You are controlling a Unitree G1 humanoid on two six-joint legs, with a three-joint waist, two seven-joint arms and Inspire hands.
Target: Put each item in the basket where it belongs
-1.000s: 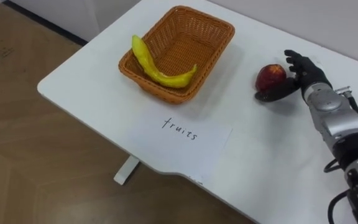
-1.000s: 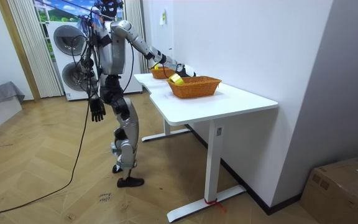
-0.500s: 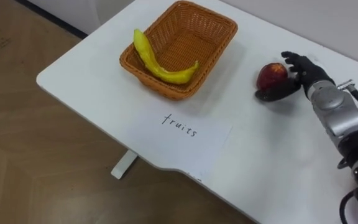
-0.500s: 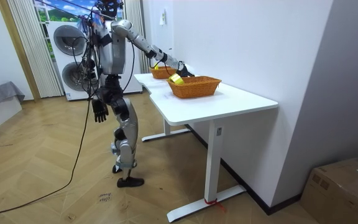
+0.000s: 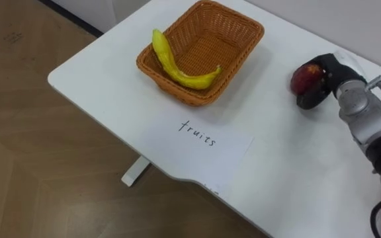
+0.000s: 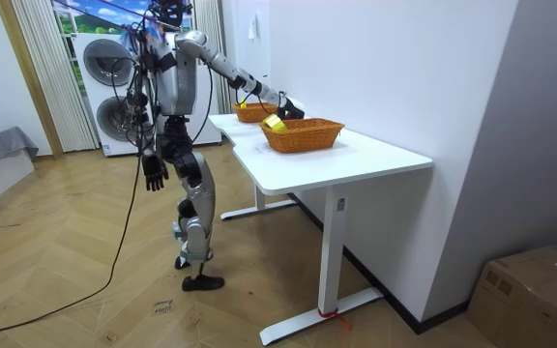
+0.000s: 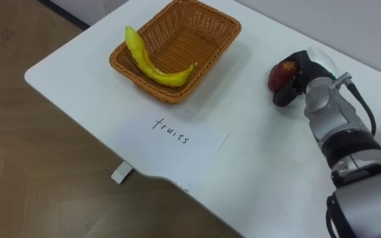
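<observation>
Well, nearest to us the left hand (image 6: 151, 172) hangs idle at the robot's side as it stands by the counter (image 5: 111, 86), too far off in the room view for us to tell how it is set

On the counter's near edge lies a paper label (image 5: 213, 135) with a handwritten word. It sits just in front of the wicker basket (image 5: 211, 45), and we take it as the marker for what belongs there.

Further in and to the right, the right arm reaches across the counter. The right hand (image 5: 313, 99) has its fingers and thumb curled round a red apple (image 5: 305, 76), cupping it from the right and from below. We read that as a carrying hold, since the apple is round and would roll away from a looser one. We cannot tell whether the apple rests on the counter or is just clear of it. It is well apart from the basket, so it is not yet sorted.

Farther off and to the left stands the basket, holding a banana (image 5: 167, 63). The banana leans along the left wall with one end poking above the rim, which leaves most of the bottom bare. We judge the next move to be carrying the apple left and far, over the rim, and setting it down on that bare part beside the banana
</observation>
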